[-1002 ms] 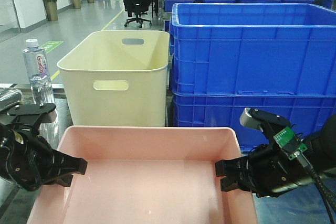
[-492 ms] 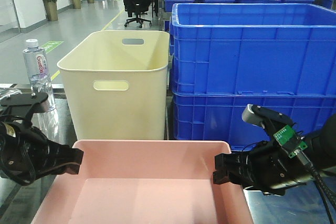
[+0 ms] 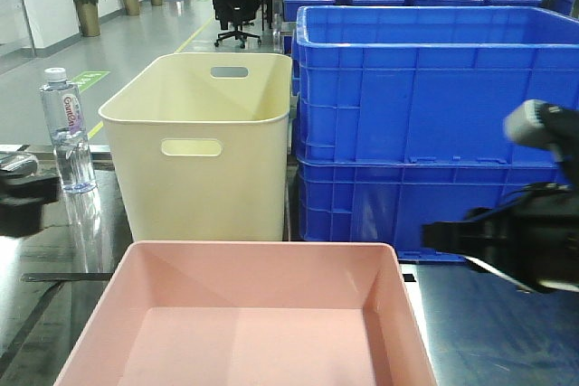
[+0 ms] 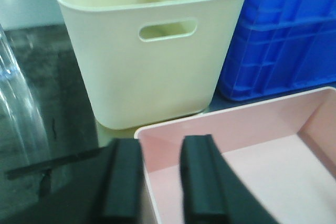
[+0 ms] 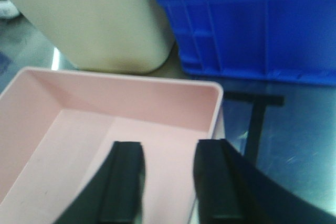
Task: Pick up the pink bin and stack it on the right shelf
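The pink bin is sat flat on the dark glossy shelf, right at the near edge, with nothing clamped on it. Just behind it stands the cream bin, and stacked blue crates are packed in beside that on the right. A water bottle is parked at the shelf's far left.

In the left wrist view, the left gripper is seen with its two black fingers spread apart, lined up over the bin's left wall near the back corner; the rim is seen in the gap, but no contact can be made out. Same story on the right wrist view: the right gripper is spread open above the bin's right wall, not squeezed on anything. From the front, both arms are blurred out at the frame's sides, well clear of the bin.
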Controlling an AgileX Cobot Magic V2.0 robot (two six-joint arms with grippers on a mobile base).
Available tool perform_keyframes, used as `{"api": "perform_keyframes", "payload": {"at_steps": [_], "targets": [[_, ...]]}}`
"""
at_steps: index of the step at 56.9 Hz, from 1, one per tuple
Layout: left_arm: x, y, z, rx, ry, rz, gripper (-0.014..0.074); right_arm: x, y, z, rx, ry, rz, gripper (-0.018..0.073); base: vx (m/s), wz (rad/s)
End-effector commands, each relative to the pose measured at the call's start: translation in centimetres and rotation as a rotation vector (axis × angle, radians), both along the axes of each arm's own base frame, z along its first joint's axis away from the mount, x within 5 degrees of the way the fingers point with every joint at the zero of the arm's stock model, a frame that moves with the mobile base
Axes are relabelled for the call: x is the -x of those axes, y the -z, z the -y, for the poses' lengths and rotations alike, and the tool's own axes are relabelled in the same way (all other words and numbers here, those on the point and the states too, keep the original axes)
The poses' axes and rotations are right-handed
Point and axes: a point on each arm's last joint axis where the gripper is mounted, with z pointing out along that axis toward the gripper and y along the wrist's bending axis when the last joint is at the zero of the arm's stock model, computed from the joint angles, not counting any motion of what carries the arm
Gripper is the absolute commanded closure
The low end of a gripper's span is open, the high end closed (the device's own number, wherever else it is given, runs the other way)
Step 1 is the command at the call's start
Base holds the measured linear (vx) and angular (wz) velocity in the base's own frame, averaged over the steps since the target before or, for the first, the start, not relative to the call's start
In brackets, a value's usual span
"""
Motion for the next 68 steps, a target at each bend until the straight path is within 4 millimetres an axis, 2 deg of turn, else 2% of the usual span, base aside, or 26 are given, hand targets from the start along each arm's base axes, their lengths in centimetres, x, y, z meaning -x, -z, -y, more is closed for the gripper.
{"api": "perform_keyframes", "payload": {"at_steps": [1, 6, 9, 10, 30, 35, 41, 54, 60, 68], "targets": [[2.2, -1.7, -0.8, 0.057, -0.015, 0.193, 0.0464, 1.5, -2.2, 0.8, -0.019, 0.04, 0.182, 0.0363, 0.0, 0.0], [3.4, -1.4, -1.2, 0.074, -0.022, 0.246, 0.0598, 2.5, -2.1, 1.1, -0.026, 0.049, 0.208, 0.0463, 0.0, 0.0], [4.1, -1.3, -1.4, 0.077, -0.022, 0.257, 0.0607, 2.9, -1.9, 1.2, -0.026, 0.048, 0.206, 0.0512, 0.0, 0.0], [5.2, -1.4, -1.7, 0.076, -0.018, 0.255, 0.0605, 3.3, -1.8, 1.2, -0.022, 0.04, 0.191, 0.0573, 0.0, 0.0], [5.3, -1.4, -1.8, 0.077, -0.018, 0.257, 0.0605, 3.3, -1.8, 1.2, -0.021, 0.039, 0.189, 0.0572, 0.0, 0.0], [5.2, -0.4, -1.8, 0.075, -0.022, 0.254, 0.0605, 3.3, -1.8, 1.2, -0.021, 0.039, 0.189, 0.0572, 0.0, 0.0], [6.0, 2.8, -2.3, 0.071, -0.048, 0.311, 0.0604, 3.3, -1.8, 1.2, -0.021, 0.039, 0.189, 0.0572, 0.0, 0.0], [9.5, 14.0, -5.0, 0.06, -0.211, 0.368, 0.0604, 3.3, -1.8, 1.2, -0.021, 0.039, 0.189, 0.0572, 0.0, 0.0], [11.4, 18.3, -5.7, 0.05, -0.262, 0.37, 0.0604, 3.3, -1.8, 1.2, -0.021, 0.039, 0.189, 0.0572, 0.0, 0.0], [13.0, 21.8, -6.1, 0.053, -0.3, 0.412, 0.0604, 3.3, -1.8, 1.2, -0.021, 0.039, 0.189, 0.0572, 0.0, 0.0]]}}
